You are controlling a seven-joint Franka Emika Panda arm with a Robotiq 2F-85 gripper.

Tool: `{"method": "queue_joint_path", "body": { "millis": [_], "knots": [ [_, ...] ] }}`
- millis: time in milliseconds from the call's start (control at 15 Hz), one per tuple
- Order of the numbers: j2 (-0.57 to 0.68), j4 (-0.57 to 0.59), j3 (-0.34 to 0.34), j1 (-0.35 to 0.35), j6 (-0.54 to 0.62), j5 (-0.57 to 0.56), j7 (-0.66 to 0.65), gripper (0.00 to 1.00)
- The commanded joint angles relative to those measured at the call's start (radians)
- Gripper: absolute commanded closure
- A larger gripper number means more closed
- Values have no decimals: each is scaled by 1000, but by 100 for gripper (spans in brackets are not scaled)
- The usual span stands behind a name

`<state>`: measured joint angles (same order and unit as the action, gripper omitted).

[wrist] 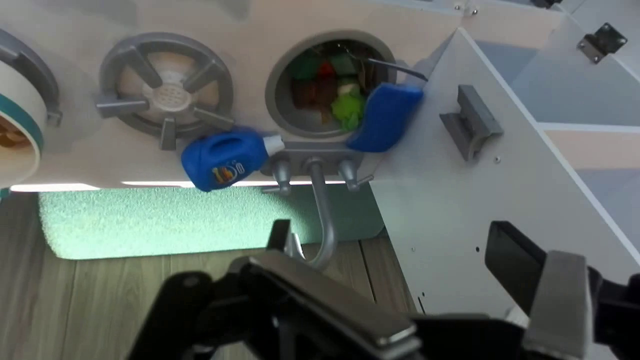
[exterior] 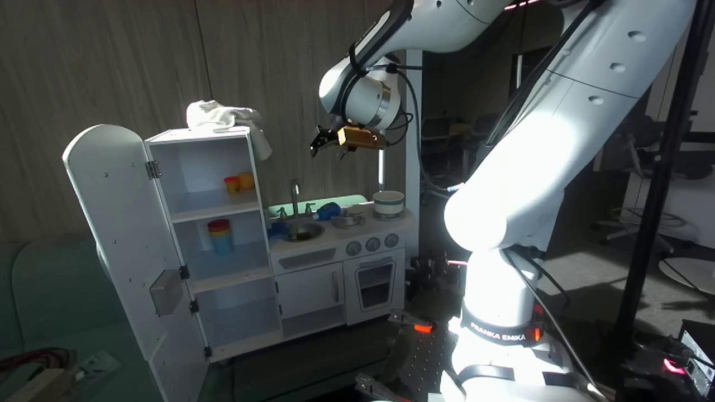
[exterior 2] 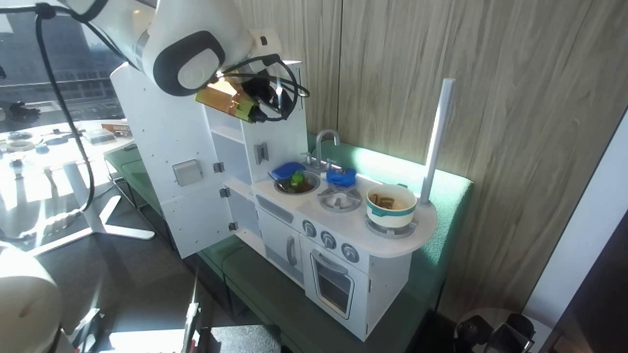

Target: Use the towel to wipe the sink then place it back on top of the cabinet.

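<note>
The white towel (exterior: 220,117) lies crumpled on top of the tall white cabinet (exterior: 167,135), one end hanging over its side. My gripper (exterior: 327,152) is open and empty, in the air to the right of the towel and above the counter in that exterior view. In the wrist view the open fingers (wrist: 392,245) stand wide apart with nothing between them. The round grey sink (wrist: 272,95) holds toy food and a utensil; it also shows in an exterior view (exterior 2: 318,184). In that exterior view the arm hides the towel and the fingers.
A curved faucet (wrist: 325,215) rises behind the sink. A blue bottle (wrist: 225,157) and a blue object (wrist: 387,117) lie beside it. A white pot (exterior 2: 391,215) sits on a burner near an upright pole (exterior 2: 438,142). The cabinet door (exterior: 114,223) stands open.
</note>
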<state>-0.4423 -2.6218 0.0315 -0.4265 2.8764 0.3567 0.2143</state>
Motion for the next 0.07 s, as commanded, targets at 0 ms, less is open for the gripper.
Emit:
{"method": "queue_joint_path", "body": {
  "millis": [0],
  "knots": [
    [-58, -26, 91, 8, -248, -214, -86, 0]
  ]
}}
